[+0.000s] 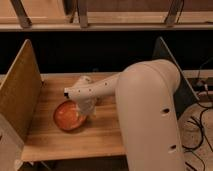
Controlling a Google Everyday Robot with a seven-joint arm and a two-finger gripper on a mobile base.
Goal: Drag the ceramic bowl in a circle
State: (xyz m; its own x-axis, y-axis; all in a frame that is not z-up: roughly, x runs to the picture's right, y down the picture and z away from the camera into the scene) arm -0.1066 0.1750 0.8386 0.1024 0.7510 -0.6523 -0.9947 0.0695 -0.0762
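The ceramic bowl point(68, 116) is a wide, shallow orange-red bowl on the left part of the wooden table point(105, 135). My white arm reaches in from the right, and its wrist hangs over the bowl's right rim. The gripper point(84, 113) points down at that rim, touching or just inside the bowl. The wrist hides part of the bowl's right edge.
Upright wooden boards stand at the table's left side point(20, 90) and a dark panel at its right point(165, 50). The arm's large white body point(150, 120) covers the right of the table. Cables point(200, 125) lie on the floor at right. A railing runs along the back.
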